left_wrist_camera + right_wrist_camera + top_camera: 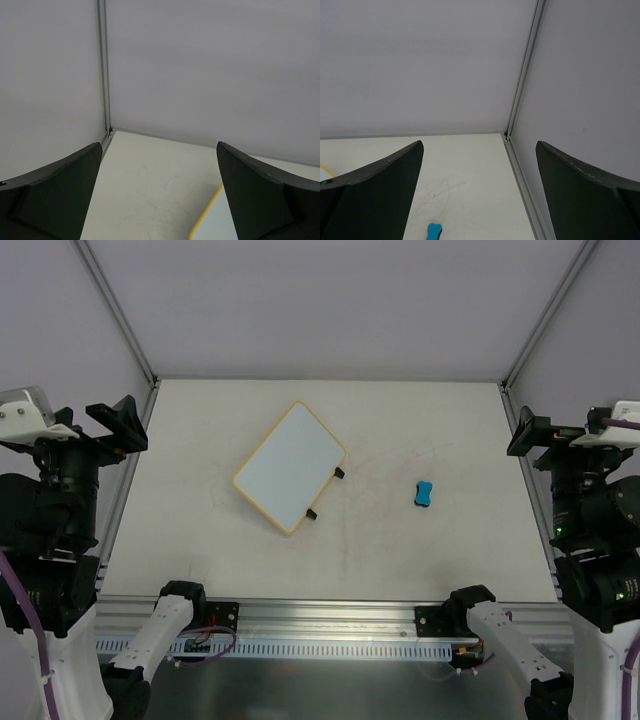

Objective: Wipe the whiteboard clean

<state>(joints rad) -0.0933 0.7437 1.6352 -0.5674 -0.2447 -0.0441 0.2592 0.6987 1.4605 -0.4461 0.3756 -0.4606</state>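
Note:
The whiteboard [290,467] lies flat and tilted at the middle of the table, white with a yellow rim and two black tabs on its right edge; its surface looks blank. Its yellow corner shows in the left wrist view [212,222]. A small blue eraser block [424,494] lies to its right, also low in the right wrist view [434,232]. My left gripper [122,426] is open and empty, raised at the table's left edge. My right gripper [527,433] is open and empty, raised at the right edge.
The cream table [400,550] has faint scuff marks. Grey walls with aluminium posts [115,310] enclose it on three sides. A metal rail [330,620] runs along the near edge between the arm bases.

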